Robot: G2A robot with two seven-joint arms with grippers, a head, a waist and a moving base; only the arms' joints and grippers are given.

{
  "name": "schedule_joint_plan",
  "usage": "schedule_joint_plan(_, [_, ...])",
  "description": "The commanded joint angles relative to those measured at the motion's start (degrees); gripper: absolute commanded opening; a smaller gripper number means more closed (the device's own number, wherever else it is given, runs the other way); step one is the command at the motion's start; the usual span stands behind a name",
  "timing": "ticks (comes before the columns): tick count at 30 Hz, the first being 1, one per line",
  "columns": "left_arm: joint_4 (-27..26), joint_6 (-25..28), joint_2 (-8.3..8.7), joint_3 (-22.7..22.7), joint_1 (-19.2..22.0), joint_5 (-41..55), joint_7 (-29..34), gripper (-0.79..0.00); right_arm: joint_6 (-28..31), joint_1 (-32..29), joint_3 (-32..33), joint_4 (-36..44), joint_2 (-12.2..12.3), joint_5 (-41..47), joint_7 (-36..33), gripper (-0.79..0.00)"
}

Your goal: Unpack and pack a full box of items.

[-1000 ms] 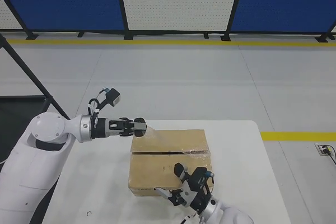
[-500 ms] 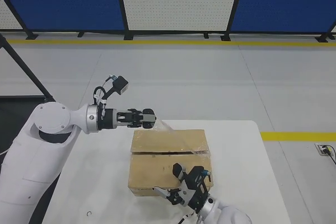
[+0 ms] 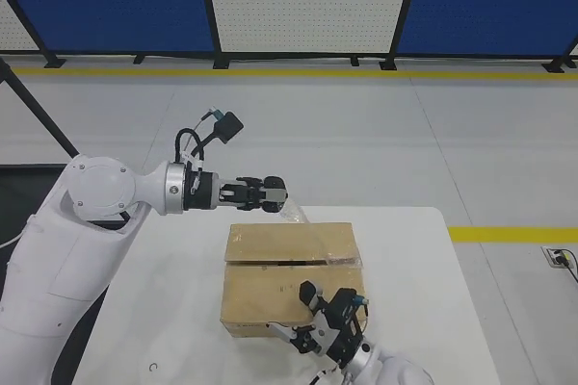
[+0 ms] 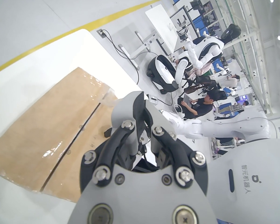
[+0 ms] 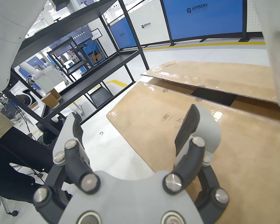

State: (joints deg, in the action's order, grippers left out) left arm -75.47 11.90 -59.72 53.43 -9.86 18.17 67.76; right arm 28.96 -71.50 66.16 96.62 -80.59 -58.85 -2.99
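Currently one cardboard box [image 3: 289, 279] in the middle of the white table [image 3: 414, 289], with two top flaps, one strip of clear tape [image 3: 299, 218] and two grippers. At the left gripper [image 3: 277, 194], fingers pressed together on the tape's end, up beyond the box's far edge. At the right gripper [image 5: 134, 117], fingers spread wide around nothing, over the near flap [image 5: 224, 152]. Since a second ago: left gripper farther from the box, tape drawn out longer; right gripper roughly unmoved.

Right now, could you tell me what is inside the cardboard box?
The cardboard box's top flaps cover its contents; only a dark gap shows between them, and the left gripper pinches tape stuck to its top.
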Motion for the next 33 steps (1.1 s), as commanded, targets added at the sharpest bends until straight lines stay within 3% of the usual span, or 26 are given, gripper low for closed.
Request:
schedule_joint_plan(1, [0.2,0.5,-0.21,-0.4,0.4,-0.2,-0.6,-0.785,0.8,-0.7,0.2,0.5,0.1,-0.5,3.9,0.0])
schedule_joint_plan(6, [0.5,2.2,-0.5,-0.7,1.0,-1.2,-1.9,-0.785,3.4,-1.9,0.6,0.8,0.4,-2.7,8.9,0.0])
schedule_joint_plan(20, [0.8,10.7,-1.44,-2.0,3.8,-6.2,-4.8,-0.785,2.7,0.2,-0.4,-2.4,0.5,-0.7,7.9,0.0])
schedule_joint_plan(33, [0.9,10.9,-1.5,-2.3,3.9,-6.7,-4.5,-0.785,2.7,1.0,0.0,-3.5,0.8,0.2,7.6,0.0])
